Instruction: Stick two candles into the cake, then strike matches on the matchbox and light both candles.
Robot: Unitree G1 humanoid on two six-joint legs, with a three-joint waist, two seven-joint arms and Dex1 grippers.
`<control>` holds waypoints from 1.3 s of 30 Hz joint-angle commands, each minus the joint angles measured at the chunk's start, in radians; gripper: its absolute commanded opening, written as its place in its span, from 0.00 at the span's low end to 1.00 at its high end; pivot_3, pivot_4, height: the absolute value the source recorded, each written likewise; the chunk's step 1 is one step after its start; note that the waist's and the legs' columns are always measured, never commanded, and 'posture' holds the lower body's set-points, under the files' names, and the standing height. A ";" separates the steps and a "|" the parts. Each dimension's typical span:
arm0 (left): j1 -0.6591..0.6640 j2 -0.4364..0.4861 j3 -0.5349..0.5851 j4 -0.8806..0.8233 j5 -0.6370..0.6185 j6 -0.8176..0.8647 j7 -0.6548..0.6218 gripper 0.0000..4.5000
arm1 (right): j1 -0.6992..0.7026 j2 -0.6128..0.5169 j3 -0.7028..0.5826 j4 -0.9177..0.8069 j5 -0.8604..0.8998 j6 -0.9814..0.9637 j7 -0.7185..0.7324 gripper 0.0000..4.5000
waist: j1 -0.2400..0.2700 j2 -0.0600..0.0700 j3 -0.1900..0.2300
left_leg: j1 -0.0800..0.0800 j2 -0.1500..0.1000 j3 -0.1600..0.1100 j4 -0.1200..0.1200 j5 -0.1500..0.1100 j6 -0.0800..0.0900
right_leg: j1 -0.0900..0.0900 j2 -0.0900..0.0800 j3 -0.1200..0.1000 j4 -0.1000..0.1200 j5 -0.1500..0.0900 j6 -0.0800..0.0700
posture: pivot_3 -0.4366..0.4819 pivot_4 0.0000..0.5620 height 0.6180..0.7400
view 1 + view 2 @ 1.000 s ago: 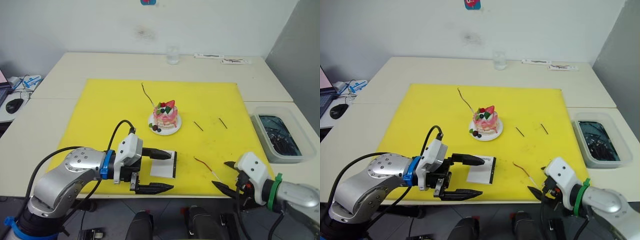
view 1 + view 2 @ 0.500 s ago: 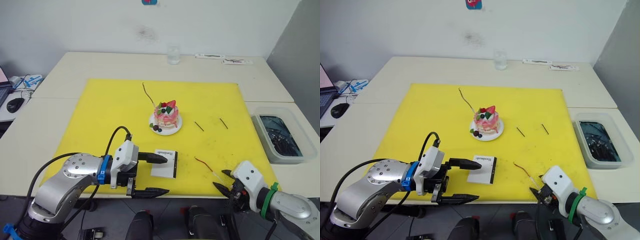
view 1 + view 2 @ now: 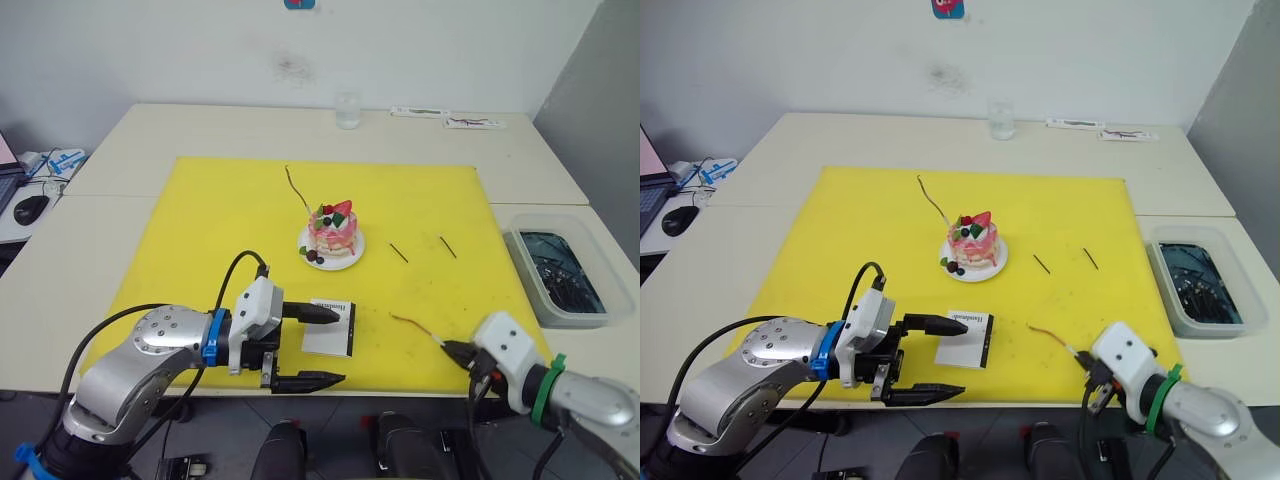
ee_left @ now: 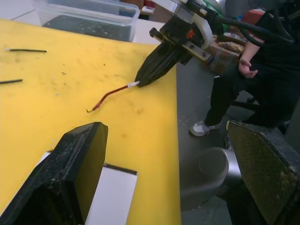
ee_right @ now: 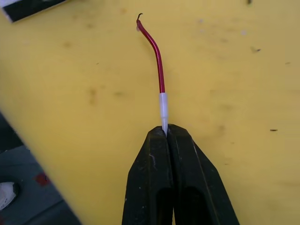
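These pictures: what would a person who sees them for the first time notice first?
The big yellow mat stands out first, with the small pink cake on its plate near the middle. At the mat's near right edge, the right gripper is shut on the pale end of a red candle. The left gripper is open near the white matchbox, at the near edge.

Mat: bright yellow, few dark specks. Near candle: glossy red, pale whitish end. Far candle: dark reddish. Cake: pink-and-white layers, red strawberry, dark berries; plate white. Matches: dark. Matchbox: white, small black lettering, black strip along one edge. Bin: clear, dark contents. Right gripper: black fingers, white housing, green wrist band. Left gripper: black fingers, blue band.
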 commanded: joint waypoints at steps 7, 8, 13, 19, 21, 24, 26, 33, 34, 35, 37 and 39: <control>-0.060 -0.056 0.015 -0.014 -0.094 0.102 0.098 1.00 | -0.016 0.026 -0.072 0.013 0.057 0.017 0.018 0.01 | 0.000 0.000 0.000 | 0.000 0.000 0.000 -0.001 0.000 0.000 | 0.000 0.000 0.000 0.001 0.000 0.000 | 0.48 0.27 1.00; -0.063 -0.058 0.014 -0.014 -0.095 0.107 0.102 1.00 | -0.013 0.026 -0.071 0.015 0.053 0.012 0.016 0.01 | 0.000 0.000 0.000 | 0.000 0.000 0.000 -0.001 0.000 0.000 | 0.000 0.000 0.000 0.001 0.000 0.000 | 0.48 0.27 1.00; -0.079 -0.071 0.002 -0.015 -0.094 0.124 0.117 1.00 | 0.015 -0.005 -0.077 0.057 0.005 -0.033 0.034 0.01 | 0.000 0.000 0.000 | 0.000 -0.001 0.000 -0.001 0.000 0.000 | 0.000 0.000 0.000 0.001 0.000 0.000 | 0.48 0.27 1.00; -0.103 -0.074 -0.011 -0.030 -0.108 0.155 0.108 1.00 | 0.080 -0.107 -0.209 0.157 0.000 -0.115 0.185 0.01 | 0.000 0.000 0.000 | 0.000 -0.001 0.000 0.000 0.000 0.000 | 0.001 0.000 0.001 0.001 0.000 0.000 | 0.48 0.27 1.00; -0.106 -0.062 -0.018 -0.040 -0.111 0.160 0.091 1.00 | 0.103 -0.136 -0.254 0.196 -0.004 -0.148 0.241 0.01 | 0.000 0.000 0.000 | 0.001 -0.001 0.000 0.000 0.000 0.000 | 0.001 0.000 0.001 0.001 0.000 0.000 | 0.48 0.27 1.00; -0.099 -0.048 -0.026 -0.058 -0.114 0.162 0.075 1.00 | 0.140 -0.173 -0.312 0.268 -0.006 -0.199 0.335 0.01 | 0.000 0.000 0.000 | 0.001 -0.001 0.000 0.000 0.000 0.000 | 0.001 0.001 0.001 0.001 0.000 0.000 | 0.48 0.27 1.00; -0.094 -0.040 -0.034 -0.067 -0.104 0.154 0.067 1.00 | 0.156 -0.191 -0.328 0.304 -0.012 -0.225 0.381 0.01 | 0.000 0.000 0.000 | 0.000 -0.001 0.000 0.000 0.000 0.000 | 0.001 0.001 0.001 0.001 0.000 0.000 | 0.48 0.27 1.00; -0.080 -0.034 -0.047 -0.090 -0.092 0.140 0.073 1.00 | 0.192 -0.217 -0.345 0.340 -0.013 -0.237 0.461 0.01 | 0.000 0.000 0.000 | 0.001 -0.001 0.000 0.000 0.000 0.000 | 0.002 0.001 0.001 0.002 0.000 0.000 | 0.48 0.27 1.00; -0.079 -0.035 -0.047 -0.091 -0.091 0.140 0.074 1.00 | 0.193 -0.217 -0.346 0.342 -0.013 -0.233 0.464 0.01 | 0.000 0.000 0.000 | 0.001 -0.001 0.000 0.001 0.000 0.000 | 0.002 0.001 0.001 0.002 0.000 0.000 | 0.48 0.27 1.00; -0.078 -0.037 -0.048 -0.092 -0.091 0.140 0.078 1.00 | 0.195 -0.218 -0.346 0.342 -0.011 -0.231 0.472 0.04 | 0.000 0.000 0.000 | 0.001 -0.001 0.000 0.001 0.000 0.000 | 0.002 0.001 0.001 0.001 0.000 0.000 | 0.48 0.27 1.00; -0.076 -0.038 -0.049 -0.093 -0.088 0.138 0.081 1.00 | 0.200 -0.220 -0.350 0.342 -0.010 -0.230 0.484 0.14 | 0.000 0.000 0.000 | 0.001 -0.001 0.000 0.001 0.000 0.000 | 0.002 0.001 0.001 0.002 0.000 0.000 | 0.48 0.27 1.00; -0.073 -0.037 -0.051 -0.093 -0.086 0.135 0.082 1.00 | 0.202 -0.225 -0.360 0.343 -0.010 -0.228 0.498 0.28 | 0.000 0.000 0.000 | 0.001 -0.001 0.000 0.001 0.000 0.000 | 0.002 0.001 0.001 0.002 0.000 0.000 | 0.48 0.27 1.00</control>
